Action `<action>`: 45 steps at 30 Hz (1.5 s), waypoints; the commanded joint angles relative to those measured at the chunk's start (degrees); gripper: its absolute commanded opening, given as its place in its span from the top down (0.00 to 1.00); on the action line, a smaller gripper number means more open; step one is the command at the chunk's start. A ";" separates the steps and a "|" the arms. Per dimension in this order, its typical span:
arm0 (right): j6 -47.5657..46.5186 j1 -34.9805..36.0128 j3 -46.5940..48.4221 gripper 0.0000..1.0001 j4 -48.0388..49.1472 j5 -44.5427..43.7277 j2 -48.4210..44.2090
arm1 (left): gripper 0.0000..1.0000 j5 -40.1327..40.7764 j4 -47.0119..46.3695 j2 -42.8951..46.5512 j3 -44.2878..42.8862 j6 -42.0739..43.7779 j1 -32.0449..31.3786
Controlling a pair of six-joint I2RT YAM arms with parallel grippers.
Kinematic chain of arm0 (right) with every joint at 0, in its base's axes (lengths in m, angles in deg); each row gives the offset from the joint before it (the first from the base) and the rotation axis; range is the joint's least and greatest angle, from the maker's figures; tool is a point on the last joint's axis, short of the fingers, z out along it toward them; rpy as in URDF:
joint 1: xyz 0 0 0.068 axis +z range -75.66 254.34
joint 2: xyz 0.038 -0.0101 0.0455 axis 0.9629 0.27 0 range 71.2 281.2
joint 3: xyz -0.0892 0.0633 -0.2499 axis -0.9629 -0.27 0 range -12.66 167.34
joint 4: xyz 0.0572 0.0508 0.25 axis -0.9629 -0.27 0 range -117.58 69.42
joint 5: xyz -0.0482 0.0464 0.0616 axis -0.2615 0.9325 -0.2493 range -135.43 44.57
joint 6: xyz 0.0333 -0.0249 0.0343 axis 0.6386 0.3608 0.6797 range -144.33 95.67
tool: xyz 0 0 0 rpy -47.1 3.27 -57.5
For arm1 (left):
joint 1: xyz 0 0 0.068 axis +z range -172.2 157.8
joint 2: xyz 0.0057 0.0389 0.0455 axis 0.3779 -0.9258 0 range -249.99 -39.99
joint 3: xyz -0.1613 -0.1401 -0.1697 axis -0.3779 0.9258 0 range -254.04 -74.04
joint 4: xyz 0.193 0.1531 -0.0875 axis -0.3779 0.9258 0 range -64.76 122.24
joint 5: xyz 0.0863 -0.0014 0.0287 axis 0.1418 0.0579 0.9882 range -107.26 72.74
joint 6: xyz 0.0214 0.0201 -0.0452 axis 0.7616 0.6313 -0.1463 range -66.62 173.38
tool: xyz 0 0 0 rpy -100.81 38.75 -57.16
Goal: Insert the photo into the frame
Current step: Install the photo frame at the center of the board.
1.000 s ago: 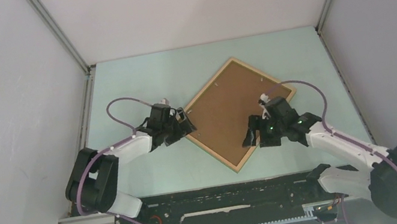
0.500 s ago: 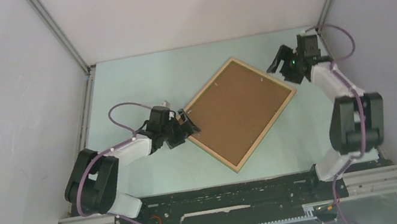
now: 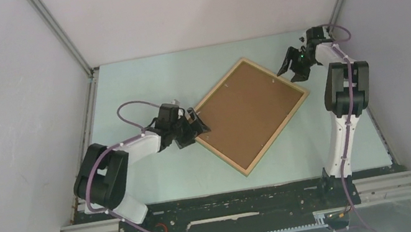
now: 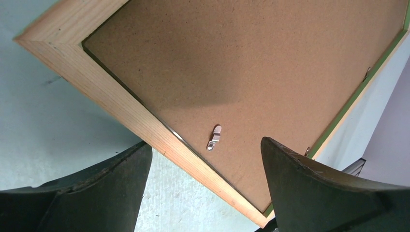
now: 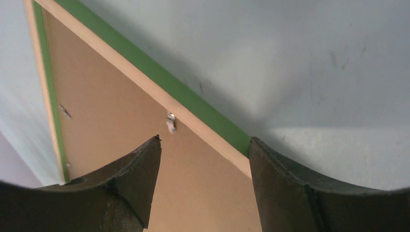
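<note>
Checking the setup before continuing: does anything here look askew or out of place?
The frame lies back-up, turned cornerwise to the table edges, brown backing board seated in it. No photo shows in any view. No damage visible.

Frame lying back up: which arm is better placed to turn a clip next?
Probably left. The left end effector, open, is over the frame edge with a turn clip centred between its fingers. The right end effector, also open, has the far clip off toward one finger.

A brown backing board [image 3: 250, 113] lies diamond-wise on the pale green table [image 3: 142, 89].
</note>
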 commanded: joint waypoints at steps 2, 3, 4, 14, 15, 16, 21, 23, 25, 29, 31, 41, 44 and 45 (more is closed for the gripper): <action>-1.74 0.04 -5.46 0.31 -3.96 1.79 -3.65 | 0.08 0.71 3.08 -3.35 -4.45 2.50 0.13; -1.50 -0.02 -7.54 0.33 -3.65 1.10 -4.84 | 0.08 0.73 3.86 -3.92 -5.59 3.01 0.28; -1.16 -0.05 -10.27 0.34 -2.71 0.65 -6.34 | 0.08 0.81 4.70 -4.66 -6.86 3.48 0.53; 8.25 0.77 -39.24 0.58 12.24 -6.02 -24.85 | 0.02 11.31 23.95 -12.56 -25.83 14.22 1.45; 8.83 0.69 -41.09 0.57 13.54 -6.73 -26.48 | 0.02 12.26 23.81 -10.74 -24.68 14.42 1.41; 8.94 0.52 -42.14 0.57 14.48 -7.04 -27.55 | 0.00 12.56 23.40 -8.62 -22.74 14.46 1.41; 8.13 -0.66 -42.48 0.56 15.48 -4.90 -28.34 | 0.00 14.41 23.43 -1.33 -16.40 14.87 1.33; 8.01 -0.68 -42.49 0.56 15.86 -4.58 -28.30 | 0.00 14.05 24.22 -2.32 -17.29 14.93 1.28; 7.98 -0.68 -42.54 0.56 16.08 -4.37 -28.34 | 0.03 13.83 24.42 -3.23 -17.81 14.76 0.90; 7.73 -0.68 -42.48 0.56 15.95 -3.56 -28.54 | 0.13 14.65 24.74 -3.82 -17.22 14.92 0.10; 7.62 -0.68 -42.51 0.56 15.97 -3.57 -28.51 | 0.19 14.60 25.51 -4.81 -17.81 14.80 0.09; 7.15 -0.50 -42.54 0.56 15.73 -2.81 -28.97 | 0.29 17.56 27.53 -9.36 -21.02 12.76 -0.25; 7.18 -0.50 -42.49 0.56 15.96 -2.69 -28.82 | 0.31 18.30 27.34 -10.06 -21.51 12.30 -0.34; 7.24 -0.50 -42.49 0.56 16.03 -2.65 -28.82 | 0.32 18.66 27.33 -10.23 -21.58 12.06 -0.35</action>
